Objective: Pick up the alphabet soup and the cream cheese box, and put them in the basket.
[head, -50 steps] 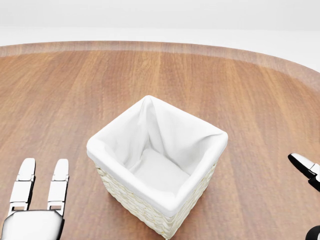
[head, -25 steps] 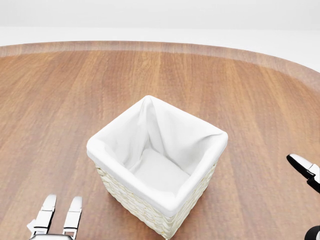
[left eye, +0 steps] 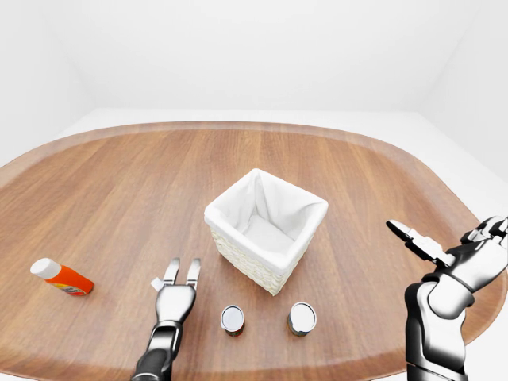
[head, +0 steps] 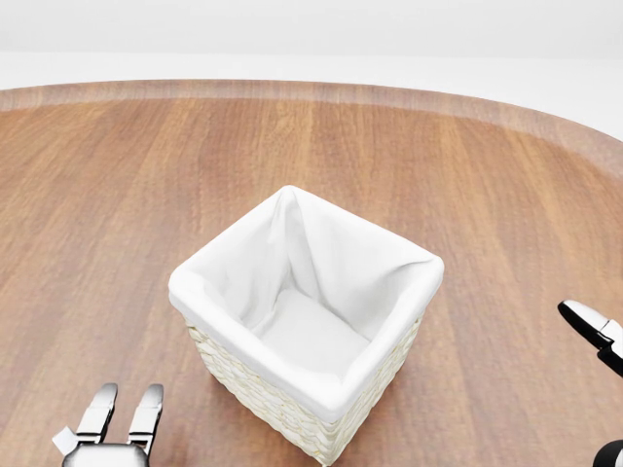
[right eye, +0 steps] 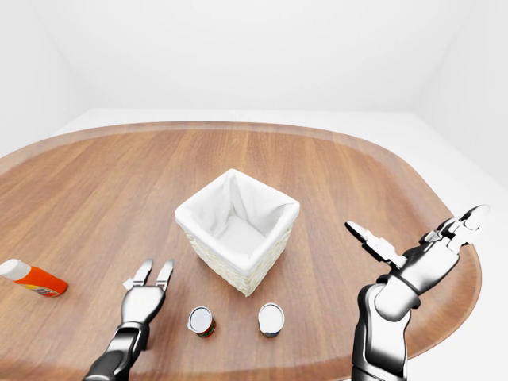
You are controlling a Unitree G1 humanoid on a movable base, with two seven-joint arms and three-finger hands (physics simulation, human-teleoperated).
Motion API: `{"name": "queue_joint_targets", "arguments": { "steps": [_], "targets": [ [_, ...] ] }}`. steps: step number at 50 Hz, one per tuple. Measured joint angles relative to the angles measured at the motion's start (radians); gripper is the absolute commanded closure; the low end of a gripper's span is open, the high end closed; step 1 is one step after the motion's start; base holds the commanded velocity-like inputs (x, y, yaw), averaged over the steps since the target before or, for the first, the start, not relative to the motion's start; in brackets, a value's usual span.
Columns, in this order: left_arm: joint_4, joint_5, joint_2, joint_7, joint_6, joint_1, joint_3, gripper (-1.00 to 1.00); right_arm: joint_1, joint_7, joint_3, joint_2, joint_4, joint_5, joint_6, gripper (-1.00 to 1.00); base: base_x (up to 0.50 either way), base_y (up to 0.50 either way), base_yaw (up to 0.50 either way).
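Left hand [left eye: 175, 295] is hovering low over the table [left eye: 111, 182], fingers [left eye: 192, 272] lying straight and spread, gripping nothing. Just to its right in the left-eye view, two upright cans are standing side by side, seen from above by their silver lids: the nearer can [left eye: 232, 319] close beside the hand, showing a red label in the right-eye view, and the farther can [left eye: 302, 317] a little beyond it. Labels are too small to read, so which one is the alphabet soup I cannot tell. Up and to the right of the hand, the basket [left eye: 266, 228] is sitting upright on the wood, woven sides, white cloth lining, nothing showing inside. Well to the left of the hand, an orange bottle [left eye: 61, 277] with a white cap is lying on its side. A white corner of the cream cheese box is showing just left of the left hand's fingers, the rest mostly hidden under the hand.

Right hand [right eye: 432, 250] is hanging raised at the right edge, well apart from the basket and cans, fingers splayed wide, holding nothing.
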Motion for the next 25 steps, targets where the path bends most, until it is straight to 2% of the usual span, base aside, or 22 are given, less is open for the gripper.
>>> {"name": "queue_joint_targets", "arguments": {
  "steps": [13, 25],
  "targets": [
    [0.184, -0.076, 0.014, 0.0, -0.042, -0.113, -0.01, -1.0, -0.002, 0.0, 0.001, -0.001, 0.006, -0.002, 0.0, -1.0, 0.0, 0.0, 0.0],
    [0.282, -0.13, 0.026, 0.0, -0.061, -0.164, -0.015, -1.0, -0.002, 0.0, 0.002, -0.001, 0.004, -0.003, 0.0, -1.0, 0.0, 0.0, 0.0]
  ]
}}
